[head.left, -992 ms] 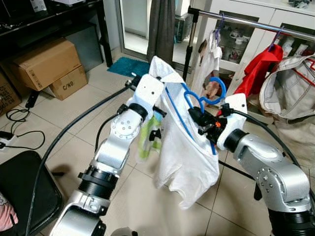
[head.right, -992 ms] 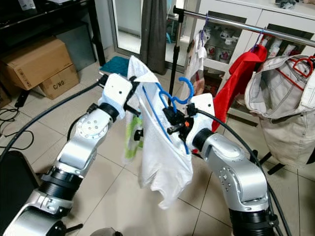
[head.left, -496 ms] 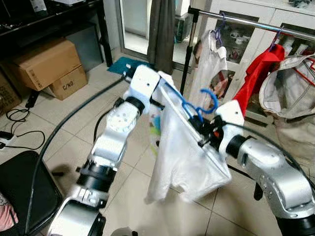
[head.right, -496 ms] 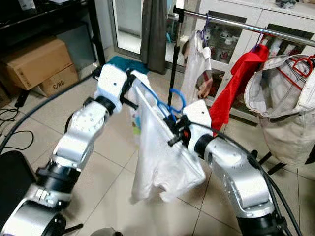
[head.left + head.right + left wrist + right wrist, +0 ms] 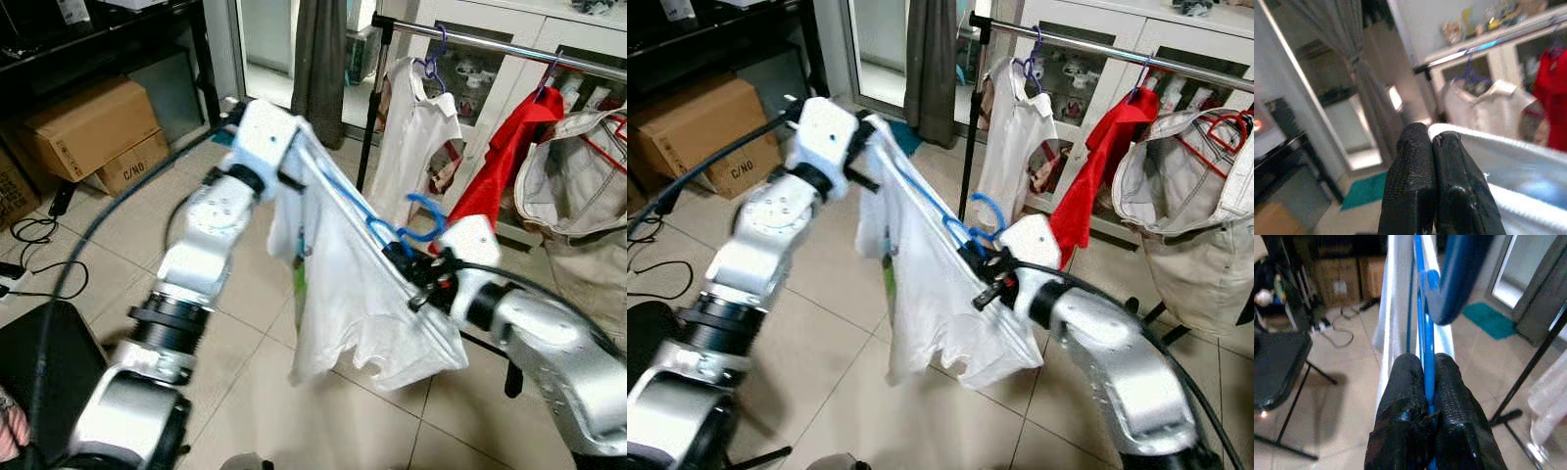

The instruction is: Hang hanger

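A white T-shirt (image 5: 343, 294) hangs on a blue hanger (image 5: 416, 227), stretched between my two arms in front of me. My left gripper (image 5: 294, 147) is shut on the shirt's upper corner; in the left wrist view its fingers (image 5: 1432, 191) pinch white cloth (image 5: 1508, 166). Lower and to the right, my right gripper (image 5: 407, 262) is shut on the blue hanger (image 5: 1426, 338) just below its hook. The hook points toward the metal clothes rail (image 5: 509, 44), which stands behind and above.
On the rail hang a white shirt (image 5: 416, 117) and a red garment (image 5: 509, 147); a beige bag stands by the rail. Its black upright pole (image 5: 370, 108) stands behind the held shirt. Cardboard boxes (image 5: 93, 132) sit far left, a black chair (image 5: 29, 382) near left.
My left arm has lifted the shirt corner up and to the left, and my right gripper has dropped slightly to the right. The shirt is now stretched out wider between them.
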You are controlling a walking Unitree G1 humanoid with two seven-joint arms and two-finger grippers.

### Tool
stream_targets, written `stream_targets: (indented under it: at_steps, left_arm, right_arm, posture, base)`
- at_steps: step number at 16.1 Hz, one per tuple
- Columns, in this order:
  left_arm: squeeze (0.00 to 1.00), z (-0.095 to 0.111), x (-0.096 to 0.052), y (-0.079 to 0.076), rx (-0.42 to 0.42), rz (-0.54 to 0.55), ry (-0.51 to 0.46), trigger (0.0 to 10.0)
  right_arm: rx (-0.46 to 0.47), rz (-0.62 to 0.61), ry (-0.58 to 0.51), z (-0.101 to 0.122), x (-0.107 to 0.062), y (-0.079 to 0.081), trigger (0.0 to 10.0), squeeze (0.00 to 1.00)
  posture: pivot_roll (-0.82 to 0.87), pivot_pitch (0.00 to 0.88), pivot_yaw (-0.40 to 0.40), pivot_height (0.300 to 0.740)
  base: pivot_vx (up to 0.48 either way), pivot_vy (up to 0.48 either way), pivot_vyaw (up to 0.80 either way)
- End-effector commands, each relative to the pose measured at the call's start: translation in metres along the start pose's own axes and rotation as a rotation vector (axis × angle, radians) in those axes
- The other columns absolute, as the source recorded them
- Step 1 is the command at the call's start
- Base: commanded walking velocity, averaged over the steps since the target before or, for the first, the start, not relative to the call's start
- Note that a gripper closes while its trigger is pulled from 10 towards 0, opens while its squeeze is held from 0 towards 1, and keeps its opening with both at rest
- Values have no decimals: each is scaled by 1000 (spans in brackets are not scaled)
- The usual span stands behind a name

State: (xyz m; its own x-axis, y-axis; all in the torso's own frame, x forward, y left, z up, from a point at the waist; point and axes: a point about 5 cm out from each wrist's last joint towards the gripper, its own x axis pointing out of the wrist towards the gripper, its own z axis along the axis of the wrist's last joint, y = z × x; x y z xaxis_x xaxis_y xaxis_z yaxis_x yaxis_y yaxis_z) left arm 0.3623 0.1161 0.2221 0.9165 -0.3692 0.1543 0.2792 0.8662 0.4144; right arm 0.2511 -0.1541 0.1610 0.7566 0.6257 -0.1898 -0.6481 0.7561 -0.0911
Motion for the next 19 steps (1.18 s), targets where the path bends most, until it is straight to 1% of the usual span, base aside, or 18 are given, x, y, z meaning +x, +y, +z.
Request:
stream_targets:
  at_steps: [1, 2, 3, 4, 5, 6, 7, 8, 9, 10, 11, 13, 15, 16, 17, 19]
  left_arm:
    - [0, 8, 0, 30, 16, 99, -22, 0]
    - [0, 4, -1, 37, 21, 112, -4, 0]
    - [0, 1, -1, 44, 8, 133, 6, 0]
    - [0, -2, -1, 51, -32, 162, 19, 0]
    - [0, -8, -1, 54, -75, 179, 39, 0]
    - [0, -17, 0, 53, -137, 186, 65, 0]
    - [0, -20, 0, 51, -150, 183, 71, 0]
    - [0, -25, 1, 45, -161, 176, 88, 0]
    - [0, -25, 2, 39, -169, 148, 86, 0]
    - [0, -25, 2, 35, -176, 133, 84, 0]
    - [0, -22, 4, 14, -199, 46, 62, 0]
    - [0, -19, 4, -6, -221, -18, 47, 0]
    - [0, -15, 0, -38, -255, -104, 29, 0]
    - [0, -14, -2, -44, -261, -122, 25, 0]
    - [0, -12, -6, -55, -262, -153, 20, 0]
    - [0, -11, -9, -62, -262, -175, 20, 0]
  right_arm:
    - [34, -18, 10, -4, -10, -7, 0, 0]
    - [38, -13, -8, -1, -13, -9, 0, 0]
    - [47, 6, -39, 2, -15, -8, 0, 0]
    - [50, 48, -70, 6, -17, -4, 0, 0]
    - [58, 69, -92, 9, -17, -2, 0, 0]
    - [90, 50, -129, 14, -14, -2, 0, 0]
    - [98, 51, -139, 15, -13, -2, 0, 0]
    - [128, 61, -155, 16, -12, -1, 0, 0]
    - [158, 53, -164, 17, -12, -1, 0, 0]
    - [172, 46, -166, 17, -12, -2, 0, 0]
    - [257, -19, -169, 16, -9, -7, 0, 0]
    - [305, -53, -164, 15, -6, -9, 0, 0]
    - [379, -109, -212, 18, 0, -11, 0, 0]
    - [393, -126, -227, 19, 1, -12, 0, 0]
    - [420, -173, -252, 22, 2, -17, 0, 0]
    - [433, -215, -277, 26, 3, -22, 0, 0]
  posture:
    - [-41, 0, 12, 740]
    - [-42, 0, 13, 740]
    - [-40, 0, 13, 740]
    - [-39, 0, 13, 740]
    - [-39, 0, 14, 740]
    - [-38, 0, 14, 740]
    - [-38, 0, 14, 740]
    - [-39, 0, 15, 740]
    - [-39, 0, 16, 740]
    - [-39, 0, 16, 740]
    - [-40, 0, 18, 740]
    - [-39, 0, 20, 740]
    - [-35, 0, 22, 740]
    - [-35, 0, 22, 740]
    - [-29, 0, 21, 740]
    - [-23, 0, 23, 740]
  base:
    - [0, 0, 0]
    - [0, 0, 0]
    - [0, 0, 0]
    - [0, 0, 0]
    - [0, 0, 0]
    - [0, 0, 0]
    - [0, 0, 0]
    - [0, 0, 0]
    - [0, 0, 0]
    - [0, 0, 0]
    - [0, 0, 0]
    - [0, 0, 0]
    - [0, 0, 0]
    - [0, 0, 0]
    - [0, 0, 0]
    - [0, 0, 0]
